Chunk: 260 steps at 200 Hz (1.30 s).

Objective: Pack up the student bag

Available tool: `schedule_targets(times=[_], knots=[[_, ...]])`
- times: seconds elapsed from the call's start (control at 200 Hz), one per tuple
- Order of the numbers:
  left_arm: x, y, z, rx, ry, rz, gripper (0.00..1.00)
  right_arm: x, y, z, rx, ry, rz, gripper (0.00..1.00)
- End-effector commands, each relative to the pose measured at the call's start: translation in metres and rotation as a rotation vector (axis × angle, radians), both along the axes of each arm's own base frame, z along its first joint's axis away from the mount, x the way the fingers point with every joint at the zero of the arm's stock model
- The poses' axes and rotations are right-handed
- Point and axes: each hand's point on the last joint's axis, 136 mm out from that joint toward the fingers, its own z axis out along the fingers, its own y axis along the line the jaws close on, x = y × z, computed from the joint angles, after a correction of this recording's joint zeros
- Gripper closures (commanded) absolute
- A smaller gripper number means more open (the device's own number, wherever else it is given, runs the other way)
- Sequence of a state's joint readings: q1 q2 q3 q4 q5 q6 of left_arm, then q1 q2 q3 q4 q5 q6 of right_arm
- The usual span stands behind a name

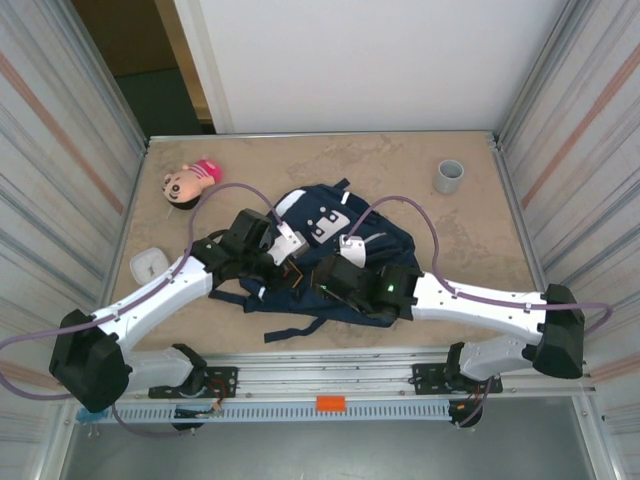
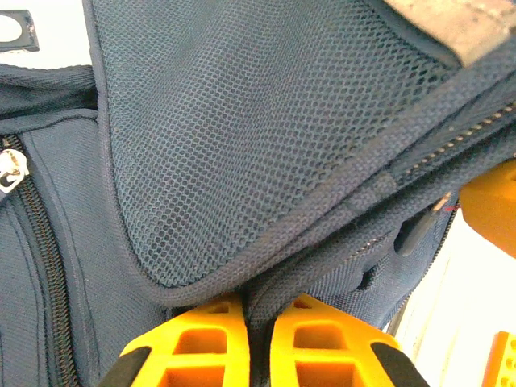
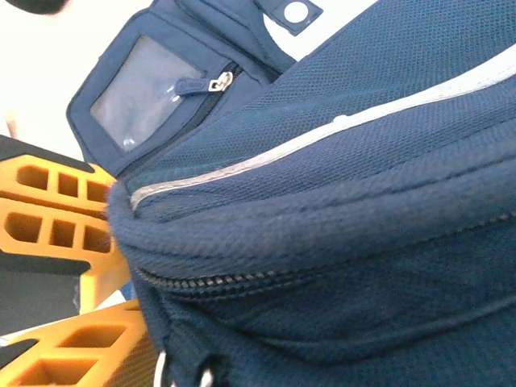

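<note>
Lying near the middle of the table (image 1: pixel 400 165), the backpack (image 1: pixel 385 245) is flat and rumpled, with its white patches toward the far side and its dark straps trailing toward the arm bases. What it holds cannot be seen; the stretch of zip under its thick front edge in the right wrist view is closed. A grey cup (image 1: pixel 449 176) stands upright near the far right corner, well apart from the backpack, and its inside is too dark to read. A doll (image 1: pixel 188 182) in pink clothes lies near the far left corner, and a small white object (image 1: pixel 148 265) sits by the left edge.

Both arms reach in over the backpack from either side. The left gripper (image 2: pixel 260 310) is pressed closed, its orange fingers (image 2: pixel 201 339) pinching a fold of the bag's corded edge just below a mesh panel (image 2: pixel 242 121). The right gripper (image 3: pixel 121 282) stands partly apart at the backpack's rounded corner, below a clear window pocket (image 3: pixel 137 101) and beside the thin white stripe (image 3: pixel 322 133). The fabric bulges in front of its jaws, so I cannot tell whether they are gripping it.
</note>
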<state>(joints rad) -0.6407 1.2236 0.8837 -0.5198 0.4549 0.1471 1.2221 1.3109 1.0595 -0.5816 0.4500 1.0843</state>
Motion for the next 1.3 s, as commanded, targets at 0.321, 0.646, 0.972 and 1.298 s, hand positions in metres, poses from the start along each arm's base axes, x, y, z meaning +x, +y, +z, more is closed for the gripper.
schedule_targets(times=[0.321,0.646,0.972,1.298], knots=[[-0.003,-0.015,0.037,-0.130,0.026,0.000,1.00,0.018,-0.019,0.011,-0.213,-0.077,-0.140,0.59],[0.003,-0.010,0.036,-0.106,0.008,0.016,1.00,0.016,-0.030,0.004,-0.224,-0.060,-0.174,0.74],[0.006,-0.013,0.042,-0.133,-0.002,0.021,1.00,0.014,-0.010,-0.016,-0.231,-0.017,-0.105,0.74],[0.011,-0.002,0.036,-0.096,-0.009,0.047,1.00,0.010,-0.042,-0.001,-0.225,-0.046,-0.128,0.95]])
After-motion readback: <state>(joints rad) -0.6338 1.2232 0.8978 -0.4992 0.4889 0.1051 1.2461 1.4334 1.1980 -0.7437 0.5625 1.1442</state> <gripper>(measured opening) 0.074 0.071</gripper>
